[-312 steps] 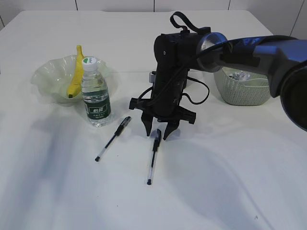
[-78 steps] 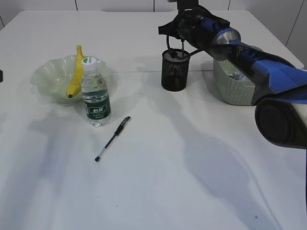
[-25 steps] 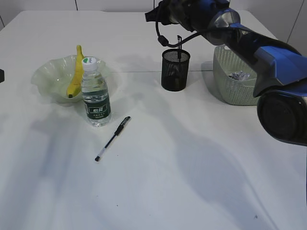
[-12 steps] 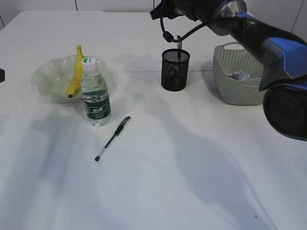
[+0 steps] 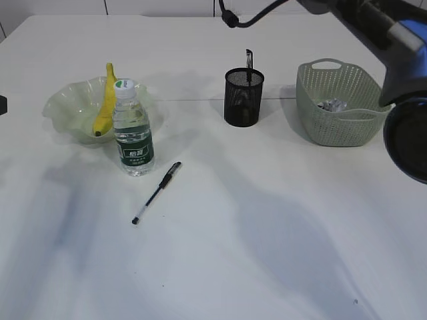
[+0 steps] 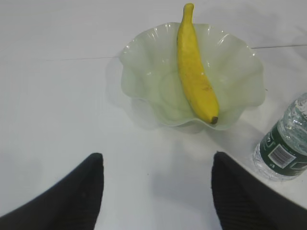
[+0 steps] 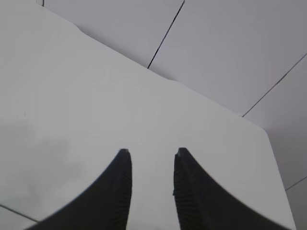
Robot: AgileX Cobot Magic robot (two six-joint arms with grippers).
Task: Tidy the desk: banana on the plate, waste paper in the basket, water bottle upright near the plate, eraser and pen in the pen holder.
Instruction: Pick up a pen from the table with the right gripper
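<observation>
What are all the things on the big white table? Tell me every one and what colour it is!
Banana: one, yellow, lying in the plate.
Plate: one, pale green and wavy, far left.
Water bottle: one, clear with green label, upright beside the plate.
Pen on table: one, black, lying in front of the bottle.
Pen holder: one, black mesh, centre back; one pen stands in it.
Basket: one, grey-green, right; crumpled paper inside.
Table: one, white.
Left gripper: black, open, empty, to the left of the plate.
Right gripper: black, partly open, empty.

White table (image 5: 267, 233), pale panelled wall (image 7: 230, 48)
</observation>
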